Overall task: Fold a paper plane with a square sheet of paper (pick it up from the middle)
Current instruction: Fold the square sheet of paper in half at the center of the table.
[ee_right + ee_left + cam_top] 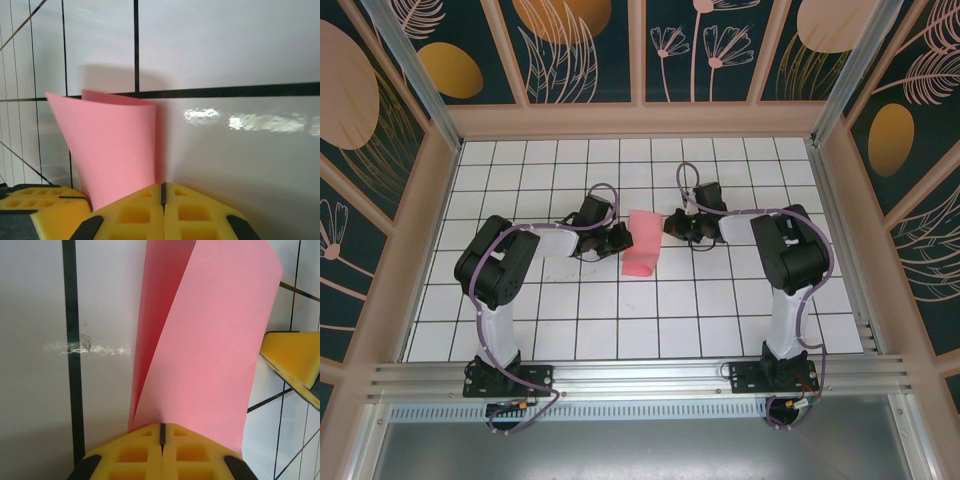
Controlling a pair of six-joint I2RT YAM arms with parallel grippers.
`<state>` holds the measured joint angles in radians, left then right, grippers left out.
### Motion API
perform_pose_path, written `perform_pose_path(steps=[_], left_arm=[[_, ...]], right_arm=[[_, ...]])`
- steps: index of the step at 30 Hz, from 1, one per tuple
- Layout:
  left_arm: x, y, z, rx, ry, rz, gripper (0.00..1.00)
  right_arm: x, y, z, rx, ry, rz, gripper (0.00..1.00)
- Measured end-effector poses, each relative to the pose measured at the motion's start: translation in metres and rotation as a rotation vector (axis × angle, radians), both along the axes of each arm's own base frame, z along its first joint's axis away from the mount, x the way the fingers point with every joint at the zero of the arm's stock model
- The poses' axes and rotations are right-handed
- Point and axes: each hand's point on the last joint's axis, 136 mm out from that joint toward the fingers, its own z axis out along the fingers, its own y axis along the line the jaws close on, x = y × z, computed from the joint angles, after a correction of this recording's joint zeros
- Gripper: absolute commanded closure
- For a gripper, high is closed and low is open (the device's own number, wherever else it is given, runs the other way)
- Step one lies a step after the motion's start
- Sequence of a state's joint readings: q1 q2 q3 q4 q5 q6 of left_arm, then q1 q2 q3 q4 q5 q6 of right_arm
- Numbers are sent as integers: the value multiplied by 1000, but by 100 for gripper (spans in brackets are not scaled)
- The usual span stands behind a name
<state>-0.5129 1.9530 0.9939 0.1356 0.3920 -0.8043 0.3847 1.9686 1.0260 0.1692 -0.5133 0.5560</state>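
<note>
The left arm [500, 265] and right arm [790, 250] reach inward over a white gridded table [570, 330]. At the centre of the frame, the left gripper [617, 240] and right gripper [672, 226] flank a folded pink sheet of paper [642, 245], touching its edges. Leaf-patterned walls [580, 50] line the top.

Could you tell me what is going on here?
The robot is working a pink sheet of paper in the middle of the tiled table. The left claw is shut on one edge, and the right claw seems shut on the opposite side. The sheet is curled over between them, not yet a plane.
</note>
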Motion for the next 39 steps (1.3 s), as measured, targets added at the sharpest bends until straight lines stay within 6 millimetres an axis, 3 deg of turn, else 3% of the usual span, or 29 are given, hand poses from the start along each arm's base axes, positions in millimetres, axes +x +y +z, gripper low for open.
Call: perform_pose_path(steps=[3, 8, 12, 16, 21, 24, 28, 35, 39], left_arm=[[0, 0, 0, 0, -1, 1, 100], [0, 0, 0, 0, -1, 0, 100], [0, 0, 0, 0, -1, 0, 100], [0, 0, 0, 0, 0, 0, 100], [0, 0, 0, 0, -1, 0, 100], [0, 0, 0, 0, 0, 0, 100], [0, 0, 0, 3, -2, 2, 100], [0, 0, 0, 7, -5, 3, 100], [0, 0, 0, 7, -5, 3, 100]], right_arm=[[0, 5, 4, 8, -14, 9, 100], [-3, 20, 34, 43, -91, 37, 100], [-9, 30, 47, 66, -126, 64, 100], [-21, 42, 39, 80, -97, 113, 100], [-38, 53, 12, 80, -18, 165, 100], [-43, 52, -1, 68, 19, 167, 100], [-40, 46, -4, 65, 22, 148, 100], [-25, 10, -2, 43, 20, 36, 100], [-20, 8, 4, 31, -3, 18, 100]])
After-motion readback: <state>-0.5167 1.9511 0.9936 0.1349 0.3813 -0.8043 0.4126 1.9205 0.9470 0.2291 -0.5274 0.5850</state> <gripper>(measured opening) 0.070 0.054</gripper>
